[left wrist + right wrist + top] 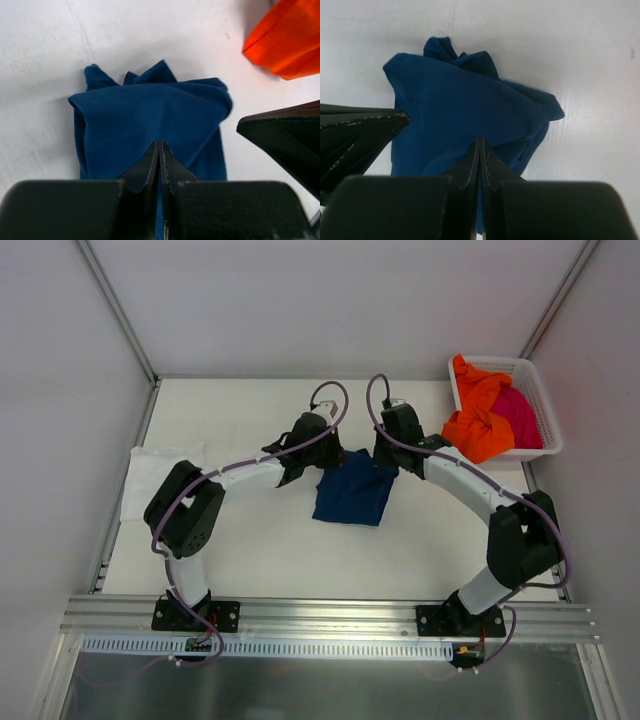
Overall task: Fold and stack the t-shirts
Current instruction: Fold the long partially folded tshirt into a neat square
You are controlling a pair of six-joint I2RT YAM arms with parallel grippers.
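A navy blue t-shirt [355, 492] hangs bunched over the middle of the table, held up by its far edge. My left gripper [322, 462] is shut on its left corner and my right gripper [385, 462] is shut on its right corner. Both wrist views show blue cloth [150, 125] [465, 120] pinched between closed jaws, draping away below. A white t-shirt [155, 475] lies folded at the table's left edge. An orange t-shirt [480, 415] spills over the basket's near rim, beside a magenta t-shirt [520, 412] inside it.
A white plastic lattice basket [540, 390] stands at the back right corner of the table. The orange cloth [287, 40] shows at the upper right of the left wrist view. Aluminium frame rails run along the table's edges.
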